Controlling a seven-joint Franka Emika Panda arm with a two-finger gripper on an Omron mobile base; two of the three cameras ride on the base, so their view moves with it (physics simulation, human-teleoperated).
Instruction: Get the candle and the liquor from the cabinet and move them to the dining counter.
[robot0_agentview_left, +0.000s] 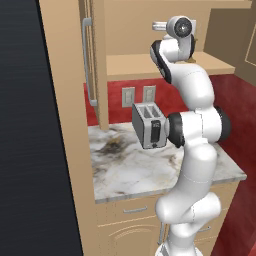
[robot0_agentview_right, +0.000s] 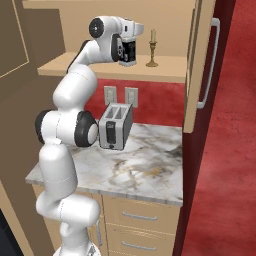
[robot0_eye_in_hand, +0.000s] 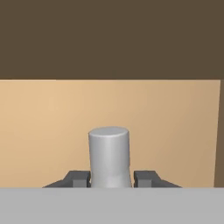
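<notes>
Cabinet (robot0_agentview_right: 150, 70) shelf, candle (robot0_agentview_right: 152, 49) in right base view, gripper (robot0_eye_in_hand: 111, 178) apparently clasping pale neck.

Small marble worktop (robot0_agentview_left: 150, 172) with grey-brown veining, set over tan drawer units (robot0_agentview_right: 142, 225) with silver pulls. Silver two-slot toaster (robot0_agentview_right: 115, 126) standing toward the far side of the worktop. Red wall (robot0_agentview_right: 160, 102) behind, carrying two pale outlets (robot0_agentview_left: 138, 95) just above the toaster. Red surface (robot0_agentview_right: 230, 165) continuing down the right. Large dark panel (robot0_agentview_left: 30, 150) at the near left.
</notes>
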